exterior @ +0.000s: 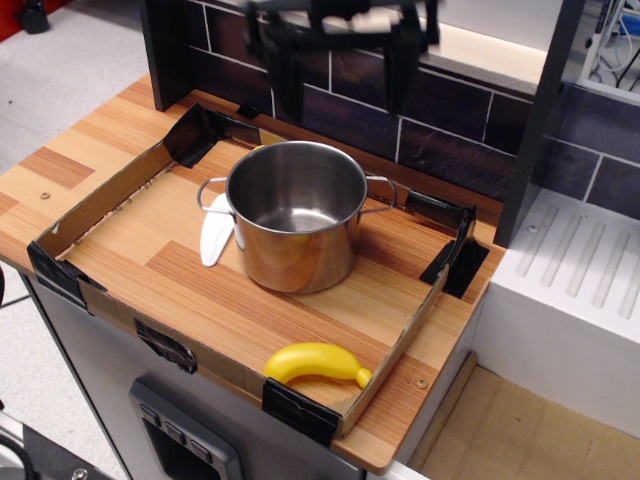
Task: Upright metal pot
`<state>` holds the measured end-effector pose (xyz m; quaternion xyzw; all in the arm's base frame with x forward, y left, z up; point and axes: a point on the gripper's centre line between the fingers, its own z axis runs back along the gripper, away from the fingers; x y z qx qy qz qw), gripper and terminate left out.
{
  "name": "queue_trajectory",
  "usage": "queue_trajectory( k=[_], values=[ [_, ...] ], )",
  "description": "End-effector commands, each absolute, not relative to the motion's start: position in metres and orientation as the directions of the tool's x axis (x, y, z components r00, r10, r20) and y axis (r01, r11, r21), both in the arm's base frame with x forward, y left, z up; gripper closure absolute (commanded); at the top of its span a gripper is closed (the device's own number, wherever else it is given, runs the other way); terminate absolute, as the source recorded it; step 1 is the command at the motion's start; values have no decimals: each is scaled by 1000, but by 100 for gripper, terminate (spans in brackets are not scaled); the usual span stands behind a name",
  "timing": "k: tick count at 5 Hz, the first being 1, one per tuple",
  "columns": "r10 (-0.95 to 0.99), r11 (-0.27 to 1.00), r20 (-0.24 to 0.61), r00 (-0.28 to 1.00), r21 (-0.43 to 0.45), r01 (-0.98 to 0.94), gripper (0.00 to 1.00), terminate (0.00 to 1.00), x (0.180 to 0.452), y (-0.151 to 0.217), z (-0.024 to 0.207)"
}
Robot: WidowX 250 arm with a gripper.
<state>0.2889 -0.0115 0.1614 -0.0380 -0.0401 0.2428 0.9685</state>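
The metal pot (296, 215) stands upright, mouth up, in the middle of the wooden counter inside a low cardboard border. It is shiny steel with a thin loop handle on each side and no lid. My gripper (345, 55) hangs high above the pot near the top edge of the view. It is open and empty, with its two black fingers (285, 65) spread wide apart. It does not touch the pot.
A yellow banana (315, 362) lies near the front cardboard edge. A white utensil (215, 237) lies just left of the pot. A dark tiled wall (450, 120) runs behind. A white drainer (580, 270) is at the right.
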Motion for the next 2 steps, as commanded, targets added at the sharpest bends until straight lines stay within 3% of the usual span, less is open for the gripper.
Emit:
queue_trajectory(
  k=[1,2],
  values=[
    [500,865,123,857,-127,-486,0,0,283,6,218],
    [500,865,123,857,-127,-486,0,100,283,6,218]
  ],
)
